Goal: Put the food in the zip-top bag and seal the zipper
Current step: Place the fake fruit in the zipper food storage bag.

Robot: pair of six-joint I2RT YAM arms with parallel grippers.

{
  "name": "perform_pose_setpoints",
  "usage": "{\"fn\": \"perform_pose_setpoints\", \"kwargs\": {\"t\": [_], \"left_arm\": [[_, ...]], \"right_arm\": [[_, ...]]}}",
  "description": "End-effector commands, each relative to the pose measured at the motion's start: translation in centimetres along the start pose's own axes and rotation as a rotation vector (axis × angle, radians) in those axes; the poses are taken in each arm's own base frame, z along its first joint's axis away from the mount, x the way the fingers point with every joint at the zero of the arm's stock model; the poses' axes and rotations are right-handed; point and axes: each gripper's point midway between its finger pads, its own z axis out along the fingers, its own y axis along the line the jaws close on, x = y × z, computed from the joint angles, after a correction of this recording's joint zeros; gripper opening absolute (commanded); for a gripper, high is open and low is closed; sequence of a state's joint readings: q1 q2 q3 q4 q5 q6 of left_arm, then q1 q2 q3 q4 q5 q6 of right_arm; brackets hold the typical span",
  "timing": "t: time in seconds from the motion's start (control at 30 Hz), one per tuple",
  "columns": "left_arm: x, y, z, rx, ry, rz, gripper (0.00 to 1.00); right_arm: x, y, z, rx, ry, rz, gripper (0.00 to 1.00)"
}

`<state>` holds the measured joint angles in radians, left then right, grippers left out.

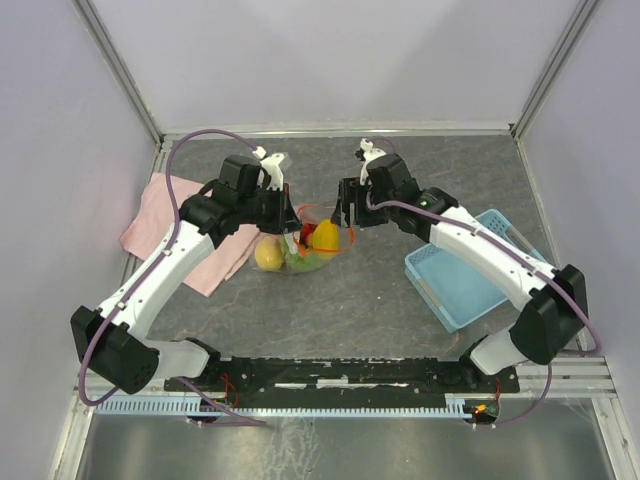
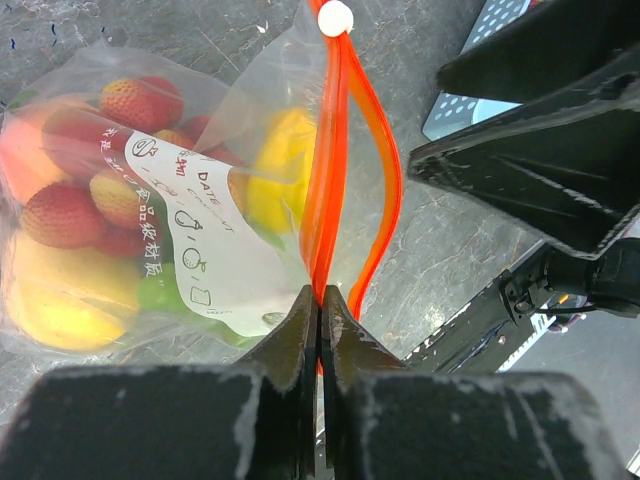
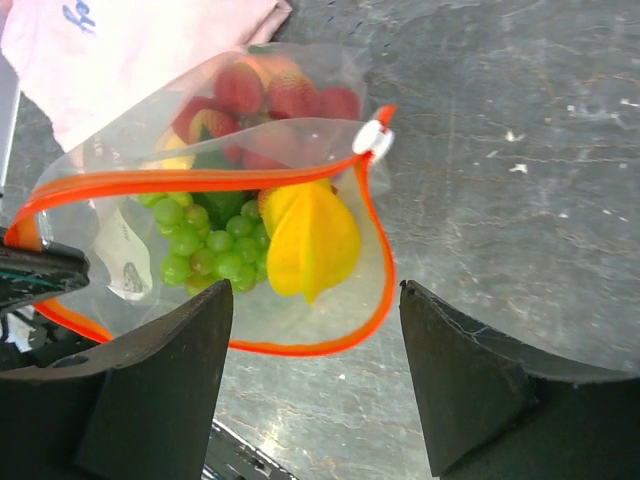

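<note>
your zip-top bag [image 3: 300, 320] sits on the bench [image 1: 400, 180] just beside the pink cloth [image 1: 160, 215], with the food [image 3: 310, 240] inside and its zipper [image 3: 200, 182] gaping. your left claw [image 2: 320, 300] is pinched tight on one end of the zipper. your right claw [image 3: 316, 290] stands wide open over the mouth, holding nothing.

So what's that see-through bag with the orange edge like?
The zip-top bag is crinkly clear plastic with an orange-red zipper along its mouth, a white slider at one end and a white printed label. Its mouth gapes open. Inside are green grapes, a yellow fruit and red berries. It sits on the grey table beside a pink cloth. The left gripper pinches one end of the zipper; the open right gripper hovers over the mouth.
</note>
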<state>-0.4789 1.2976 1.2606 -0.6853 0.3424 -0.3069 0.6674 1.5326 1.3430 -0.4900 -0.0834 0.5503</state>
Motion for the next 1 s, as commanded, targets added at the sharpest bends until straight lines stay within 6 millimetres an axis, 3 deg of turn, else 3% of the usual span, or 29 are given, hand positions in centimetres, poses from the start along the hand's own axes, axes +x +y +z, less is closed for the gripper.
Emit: {"fn": "perform_pose_setpoints", "kwargs": {"t": [0.0,0.1,0.23,0.53,0.6,0.7,0.8,0.97], "left_arm": [[-1.3,-0.5,-0.2,0.034,-0.048,0.046,0.03],[-1.3,-0.6,-0.1,0.037,-0.046,0.046,0.03],[-1.2,-0.5,-0.1,0.035,-0.046,0.045,0.03],[-1.3,-0.6,-0.2,0.035,-0.05,0.049,0.03],[-1.3,-0.5,-0.2,0.033,-0.05,0.048,0.03],[-1.3,-0.5,-0.3,0.03,-0.053,0.049,0.03],[-1.4,-0.5,-0.4,0.028,-0.059,0.053,0.03],[-1.8,0.0,-0.9,-0.002,-0.073,0.052,0.03]], "right_arm": [[0.6,-3.1,-1.9,0.145,-0.019,-0.043,0.73],[2.6,-4.6,-0.8,0.196,0.025,-0.02,0.67],[4.2,-5.0,1.0,0.185,0.048,0.018,0.63],[4.5,-4.0,4.0,0.116,0.053,0.078,0.55],[4.5,-3.8,4.3,0.106,0.058,0.082,0.48],[4.2,-3.4,3.8,0.1,0.064,0.075,0.27],[3.1,-2.9,1.9,0.101,0.049,0.056,0.06],[1.0,-1.8,-2.2,0.109,0.042,0.008,0.02]]}}
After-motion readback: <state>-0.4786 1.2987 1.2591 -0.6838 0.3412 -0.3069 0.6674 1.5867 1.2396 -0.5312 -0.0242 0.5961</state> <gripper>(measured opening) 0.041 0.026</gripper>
